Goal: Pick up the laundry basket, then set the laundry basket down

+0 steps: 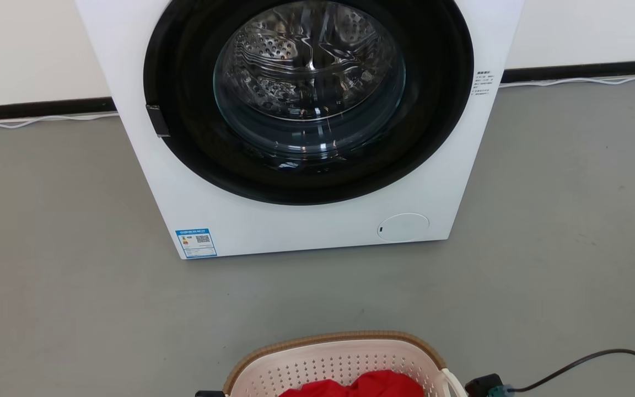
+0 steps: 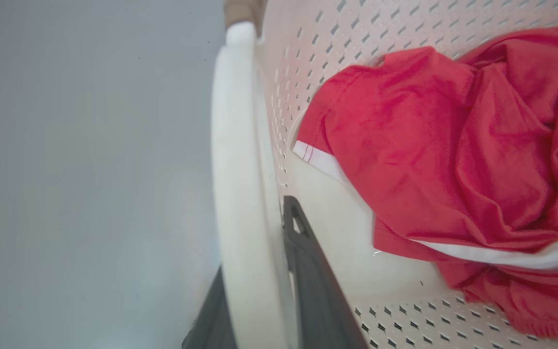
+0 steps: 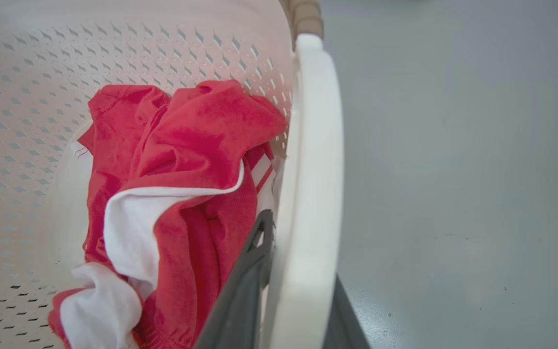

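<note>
The laundry basket (image 1: 295, 366) is at the bottom middle of the head view, cream, perforated, with a brown woven-look rim. A red and white garment (image 1: 367, 385) lies in it. In the left wrist view my left gripper (image 2: 255, 271) is shut on the basket's white side handle (image 2: 238, 145), one dark finger (image 2: 308, 261) inside the wall and one outside. My right gripper (image 3: 303, 261) holds the other white handle (image 3: 313, 160) the same way, with a finger (image 3: 245, 286) beside the garment (image 3: 187, 160). Whether the basket rests on the floor is unclear.
A white front-loading washing machine (image 1: 295, 220) stands straight ahead with its round dark door (image 1: 306, 99) shut. Grey floor (image 1: 75, 286) lies between it and the basket. A black cable (image 1: 598, 355) runs at the lower right, and a white cord (image 1: 42, 118) along the wall.
</note>
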`<state>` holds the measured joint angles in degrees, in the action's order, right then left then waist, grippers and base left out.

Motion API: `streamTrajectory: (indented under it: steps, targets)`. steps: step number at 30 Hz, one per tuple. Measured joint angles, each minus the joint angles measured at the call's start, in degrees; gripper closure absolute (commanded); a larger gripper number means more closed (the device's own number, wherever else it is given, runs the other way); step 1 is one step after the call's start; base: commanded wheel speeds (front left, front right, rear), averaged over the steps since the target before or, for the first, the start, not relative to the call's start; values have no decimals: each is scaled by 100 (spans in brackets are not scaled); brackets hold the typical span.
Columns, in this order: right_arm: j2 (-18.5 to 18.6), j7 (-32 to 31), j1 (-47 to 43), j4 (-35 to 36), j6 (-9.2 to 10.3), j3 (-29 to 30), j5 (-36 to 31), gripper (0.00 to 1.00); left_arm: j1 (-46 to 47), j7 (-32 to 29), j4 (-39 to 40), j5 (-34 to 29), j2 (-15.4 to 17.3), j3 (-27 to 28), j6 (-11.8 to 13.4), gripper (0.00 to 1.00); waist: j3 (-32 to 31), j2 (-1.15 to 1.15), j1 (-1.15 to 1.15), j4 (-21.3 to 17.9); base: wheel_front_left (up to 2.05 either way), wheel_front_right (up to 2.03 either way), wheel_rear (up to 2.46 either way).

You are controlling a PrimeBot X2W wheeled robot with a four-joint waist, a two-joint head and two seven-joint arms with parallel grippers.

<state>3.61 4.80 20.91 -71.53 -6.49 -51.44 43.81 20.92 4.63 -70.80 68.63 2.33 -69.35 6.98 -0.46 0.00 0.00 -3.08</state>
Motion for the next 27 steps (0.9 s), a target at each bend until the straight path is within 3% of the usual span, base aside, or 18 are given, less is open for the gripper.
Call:
streamTrajectory:
  steps: [16,27]
  targets:
    - [-7,240,231,-112,0,-75,44,100,205,255,-78,49,-14,-48,3,100,243,0,0,-19,0,0,0]
    - [0,731,1255,-202,-1,148,36,100,1287,668,-96,52,-12,48,107,100,1221,0,0,6,0,0,0]
